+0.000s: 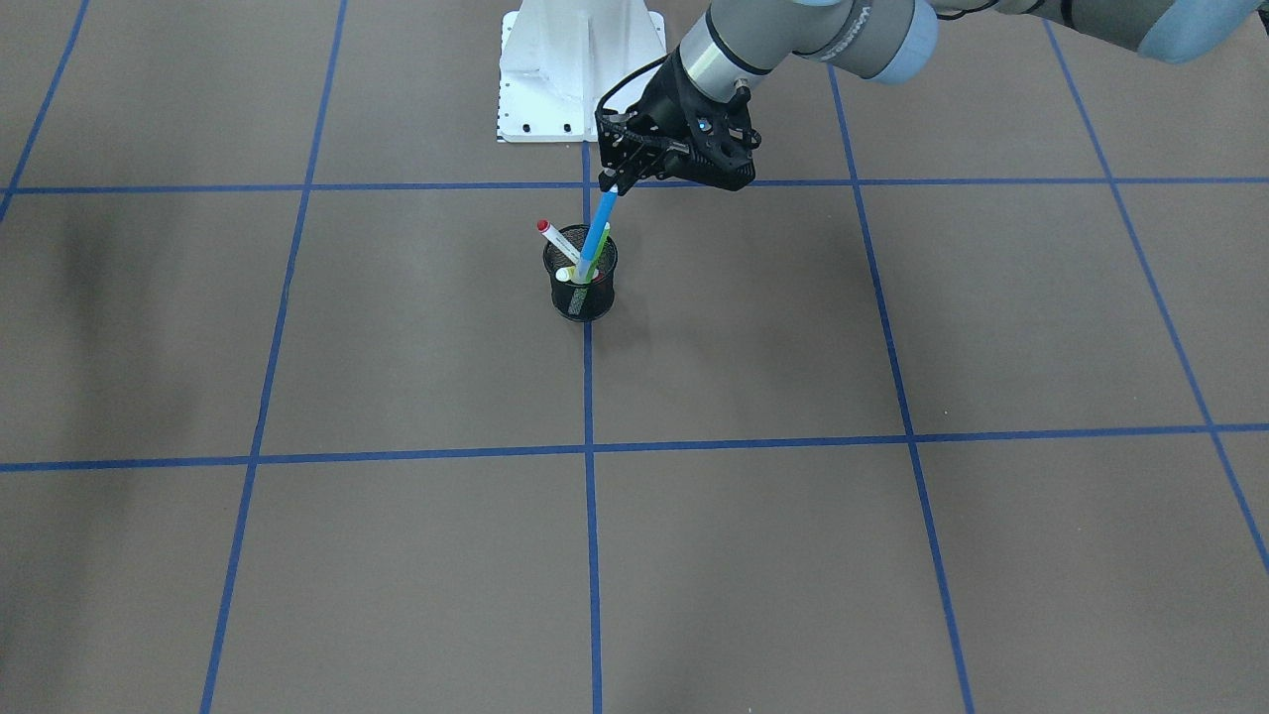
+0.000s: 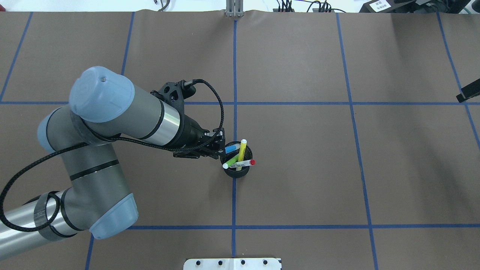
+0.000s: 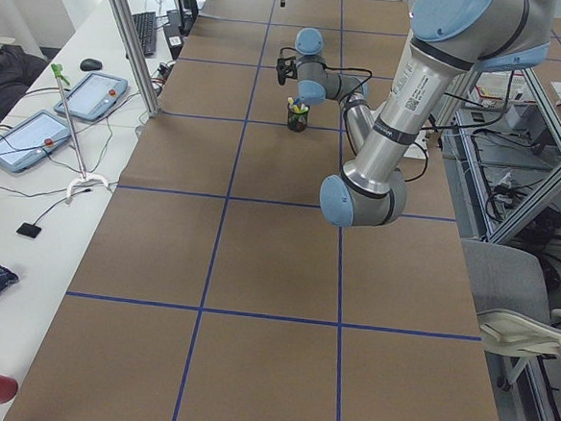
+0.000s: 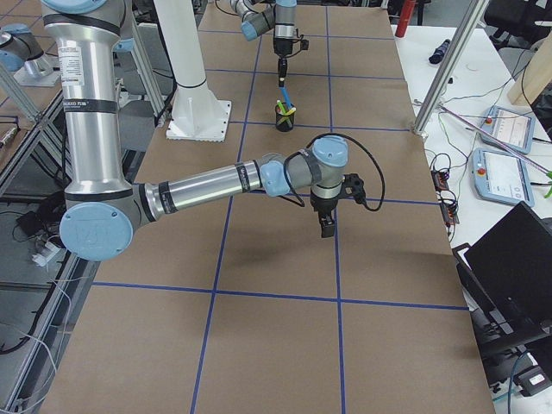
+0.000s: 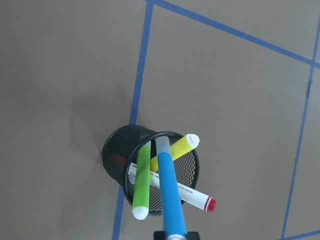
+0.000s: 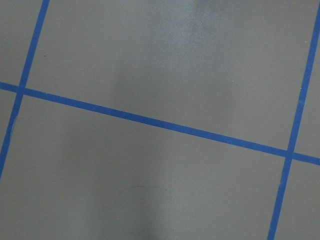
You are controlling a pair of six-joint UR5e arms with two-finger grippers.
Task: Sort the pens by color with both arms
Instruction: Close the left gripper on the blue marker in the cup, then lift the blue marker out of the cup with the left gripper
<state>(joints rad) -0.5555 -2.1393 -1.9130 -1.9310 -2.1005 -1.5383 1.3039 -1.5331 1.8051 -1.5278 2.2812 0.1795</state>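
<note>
Front-facing view: the black left claw (image 1: 617, 185), on a grey arm with light-blue joint caps, was clenched on the top end of a slim blue marker pen (image 1: 599, 228). The pen's lower end sat inside a small black mesh cup (image 1: 582, 296) standing on the brown table (image 1: 892, 555), and a white marker pen with a red cap (image 1: 555, 238) leaned out beside it. Overhead view: a lime green marker pen (image 2: 232, 162) and a yellow marker pen (image 2: 242, 148) also stood slanted in the cup, crossing close to the blue pen. Left side view: the cup and pens looked small and distant, adding no detail. Right side view: the right claw (image 4: 327, 231) hung over bare table, well apart from the cup; whether it was released or clenched could not be told. Left wrist view: the blue pen ran down from the claw into the cup's mouth, just beside the lime one. Right wrist view: only table and blue tape lines (image 6: 150, 121) showed. The step appeared to be drawing the blue pen out. It would go best as a slow pull along the pen's own slant, firmly gripped, until the tip cleared the rim, so that neighbouring pens were not dragged and the light cup did not tip.
</note>
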